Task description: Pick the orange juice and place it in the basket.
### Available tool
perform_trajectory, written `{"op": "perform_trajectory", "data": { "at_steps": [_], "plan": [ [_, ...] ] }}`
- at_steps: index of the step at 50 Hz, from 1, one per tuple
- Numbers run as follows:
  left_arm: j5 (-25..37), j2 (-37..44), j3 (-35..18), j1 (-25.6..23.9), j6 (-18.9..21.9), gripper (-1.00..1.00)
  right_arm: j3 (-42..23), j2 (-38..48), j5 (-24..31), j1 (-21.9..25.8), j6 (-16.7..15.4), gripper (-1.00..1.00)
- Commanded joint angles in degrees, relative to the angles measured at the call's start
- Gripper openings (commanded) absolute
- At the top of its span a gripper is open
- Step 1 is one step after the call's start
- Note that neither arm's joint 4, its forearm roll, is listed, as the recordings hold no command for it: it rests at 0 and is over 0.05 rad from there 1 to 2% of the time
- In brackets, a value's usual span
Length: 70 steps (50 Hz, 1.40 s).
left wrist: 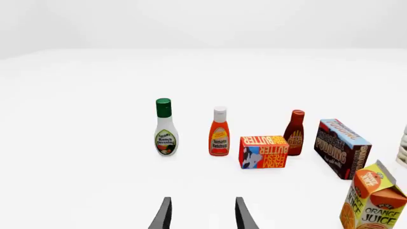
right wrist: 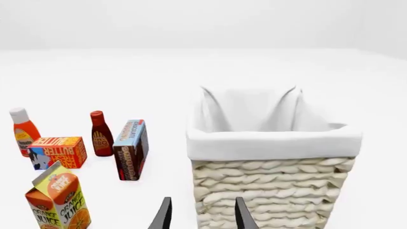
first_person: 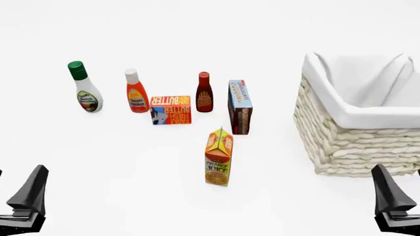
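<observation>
Two dark fingers of the left gripper (left wrist: pixel 203 214) spread apart over bare table, orange juice (left wrist: pixel 374 200) upright nearby, front view, carton between butter box (first_person: pixel 170 109) and basket (first_person: pixel 357 142), right gripper (right wrist: pixel 203 214) likewise parted, empty, facing basket.

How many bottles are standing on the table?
3, all upright in the far row: ranch dressing at the left end, ketchup beside it, and a dark red sauce bottle between the butter box and pudding box. None seems hidden.
</observation>
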Motion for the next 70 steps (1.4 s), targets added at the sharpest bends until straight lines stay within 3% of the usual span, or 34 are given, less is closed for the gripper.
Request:
{"op": "perform_trajectory", "data": {
  "at_steps": [1,3,16,36,40,66,70],
  "plan": [
    [0.0,0.0,0.0,0.0,0.0,1.0,-0.21,0.68,-0.35,0.56,0.88,1.0],
    [0.0,0.0,0.0,0.0,0.0,1.0,-0.24,0.03,-0.03,0.64,2.6,1.0],
    [0.0,0.0,0.0,0.0,0.0,1.0,-1.84,1.15,2.18,4.52,2.34,1.0],
    [0.0,0.0,0.0,0.0,0.0,1.0,-7.18,15.08,-2.73,12.51,3.24,1.0],
    [0.0,0.0,0.0,0.0,0.0,1.0,-9.51,18.2,-2.78,15.68,5.83,1.0],
    [0.0,0.0,0.0,0.0,0.0,1.0,-20.01,32.85,2.23,20.59,4.59,1.0],
    [0.0,0.0,0.0,0.0,0.0,1.0,-21.91,36.08,2.99,23.28,4.08,1.0]
  ]
}}
